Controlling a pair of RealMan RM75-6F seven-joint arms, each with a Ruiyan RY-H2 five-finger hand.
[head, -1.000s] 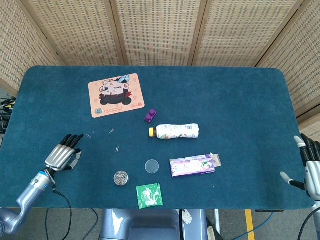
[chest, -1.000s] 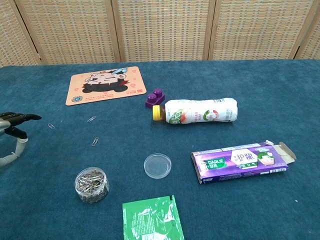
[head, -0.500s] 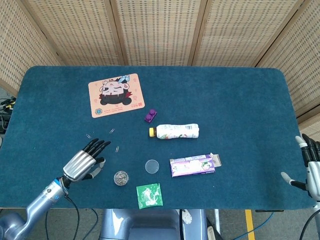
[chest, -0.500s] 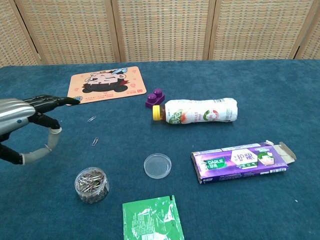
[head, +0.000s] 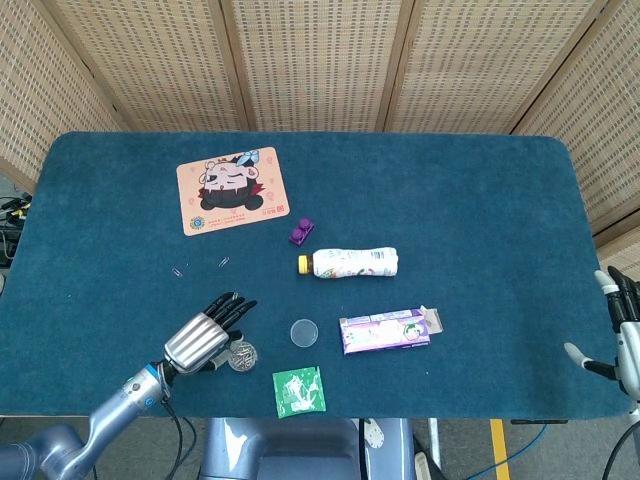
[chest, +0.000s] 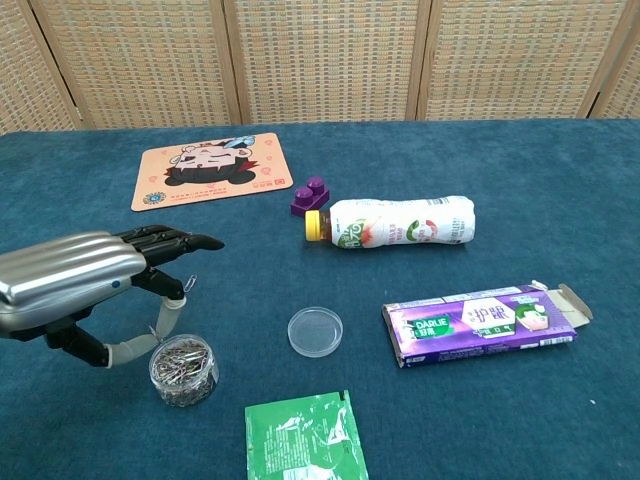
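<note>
- The paperclip jar (head: 241, 356) sits near the front edge of the counter (head: 480, 200) in the head view, and your left hand (head: 205, 337) is right over its left side, fingers stretched out flat and apart, holding a paperclip.
- Same view: the clear lid (head: 304, 332) lies just right of the jar, the green packet (head: 299, 390) just in front of it, and the purple box (head: 386, 331) further right with its flap open.
- The bottle (head: 349, 263) lies on its side behind the lid, with a purple brick (head: 301, 231) near its yellow cap and the cartoon mat (head: 234, 189) further back left. Two loose paperclips (head: 224, 262) lie behind your left hand.
- Your right hand (head: 624, 335) hangs off the far right edge of the counter, well apart from everything, fingers spread, nothing in it.
- Chest view: the jar (chest: 184, 369) is full of clips and your left hand (chest: 85, 281) hovers just above and left of it, thumb curling down beside the jar's rim; can't tell if it's touching. One paperclip (chest: 189, 283) peeks out by the fingertips.
- Also there: lid (chest: 315, 331), box (chest: 480, 324), bottle (chest: 395, 223), brick (chest: 311, 195), packet (chest: 305, 437), mat (chest: 212, 169).
</note>
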